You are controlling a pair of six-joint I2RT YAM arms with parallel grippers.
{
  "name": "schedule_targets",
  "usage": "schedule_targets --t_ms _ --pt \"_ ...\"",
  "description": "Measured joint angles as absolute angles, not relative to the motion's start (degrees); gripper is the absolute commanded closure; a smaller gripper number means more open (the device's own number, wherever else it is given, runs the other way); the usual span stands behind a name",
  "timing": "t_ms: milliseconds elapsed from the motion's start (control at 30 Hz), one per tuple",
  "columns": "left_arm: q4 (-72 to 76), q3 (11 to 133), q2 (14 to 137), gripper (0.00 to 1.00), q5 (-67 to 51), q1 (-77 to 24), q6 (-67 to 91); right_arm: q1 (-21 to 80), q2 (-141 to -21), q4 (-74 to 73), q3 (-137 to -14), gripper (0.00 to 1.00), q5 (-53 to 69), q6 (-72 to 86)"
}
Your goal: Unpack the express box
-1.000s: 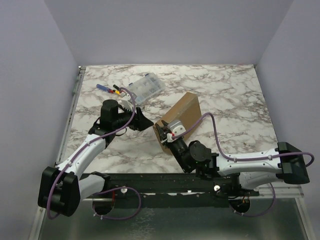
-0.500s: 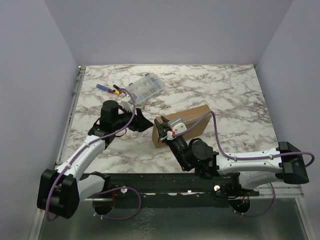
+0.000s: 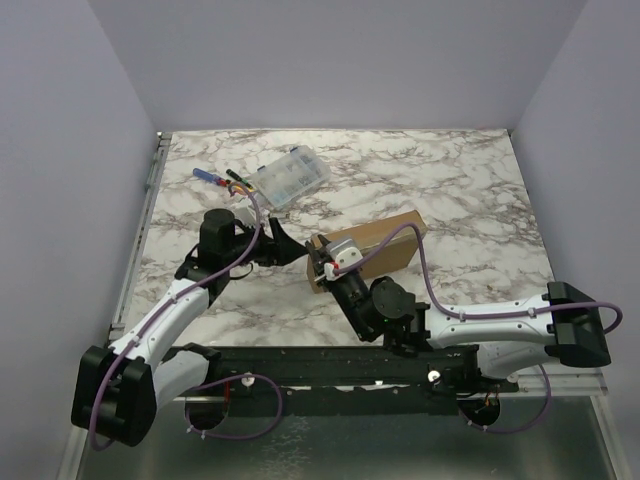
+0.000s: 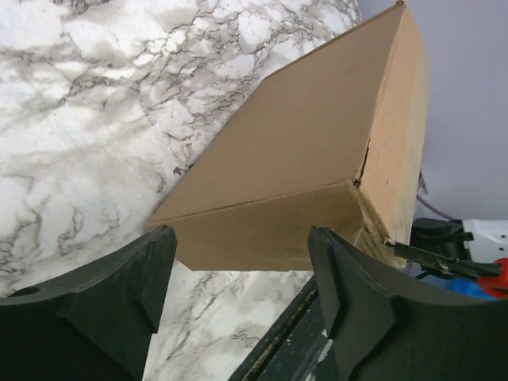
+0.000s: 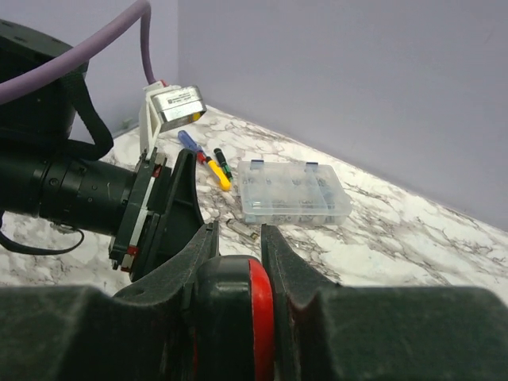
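Note:
The express box (image 3: 385,243) is a closed brown cardboard box lying on the marble table, its long side running right and a little away from me. In the left wrist view the express box (image 4: 302,159) fills the upper middle. My left gripper (image 3: 288,246) is open and empty just left of the box's near-left end; in its own view my left gripper (image 4: 242,274) shows the box's near end between the fingers. My right gripper (image 3: 326,262) sits at that same end of the box. My right gripper (image 5: 236,234) is shut on a black and red tool (image 5: 242,305).
A clear plastic compartment case (image 3: 289,175) lies at the back left, with screwdrivers (image 3: 218,178) beside it. The case (image 5: 294,190), the screwdrivers (image 5: 205,161) and a small metal piece (image 5: 242,230) show in the right wrist view. Purple walls surround the table.
The box has swung clockwise, its far end going right and nearer, and it lies lower. My right gripper stayed at its near-left end. My left gripper edged toward the box.

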State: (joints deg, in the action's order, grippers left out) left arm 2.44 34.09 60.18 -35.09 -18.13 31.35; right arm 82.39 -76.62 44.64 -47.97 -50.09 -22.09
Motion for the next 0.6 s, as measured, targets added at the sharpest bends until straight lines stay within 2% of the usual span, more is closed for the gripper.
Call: schedule_targets --t_ms 367,600 --pt "8.3 26.9 58.1 0.2 -31.4 -20.7 42.4 82.3 -77.1 44.2 -49.8 0.99 -50.1 -22.2" --pt "-6.5 42.3 55.6 0.16 -23.6 -19.7 35.4 82.3 -77.1 44.1 -49.6 0.99 -50.1 -21.9"
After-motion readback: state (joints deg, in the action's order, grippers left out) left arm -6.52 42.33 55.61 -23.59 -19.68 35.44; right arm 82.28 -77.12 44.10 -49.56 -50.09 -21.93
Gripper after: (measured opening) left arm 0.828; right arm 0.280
